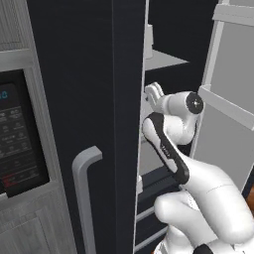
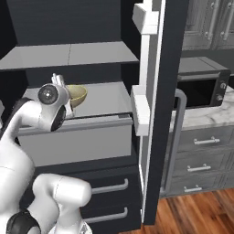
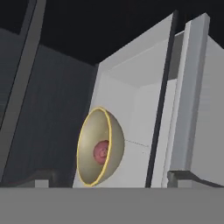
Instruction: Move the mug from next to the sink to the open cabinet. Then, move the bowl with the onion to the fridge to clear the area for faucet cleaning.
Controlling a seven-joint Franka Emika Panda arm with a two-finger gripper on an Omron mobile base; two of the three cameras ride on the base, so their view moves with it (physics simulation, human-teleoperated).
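the pincer [image 3: 109, 183] is open wide and holds nothing. in the hand view its two small dark tips sit far apart at the bottom, one on each side, and the bowl [image 3: 100, 147] is in the gap ahead of them, not touching either tip. so it looks like the bowl has been let go.

the bowl is yellow-green and round. the hand is rolled over, so in the hand view the bowl looks tipped on its side, but in the right base view the bowl [image 2: 76, 95] sits flat and upright on a pale shelf [image 2: 105, 101] inside the fridge [image 2: 68, 55]. it is near the middle of that shelf, just past the white hand [image 2: 60, 87]. the shelf holds it up now, so the pincer does not need to.

the onion [image 3: 101, 152] is the little red-purple ball down in the middle of the bowl. it stays there because the bowl's sides curve up around it.

the fridge door [image 2: 157, 109] stands open to the side, which is why the arm can reach in.

the mug is not in these pictures, so i cannot tell where it is. the bowl part of the job looks nearly done. i think the arm needs to pull straight back out, slow, so it does not bump the bowl or the door.
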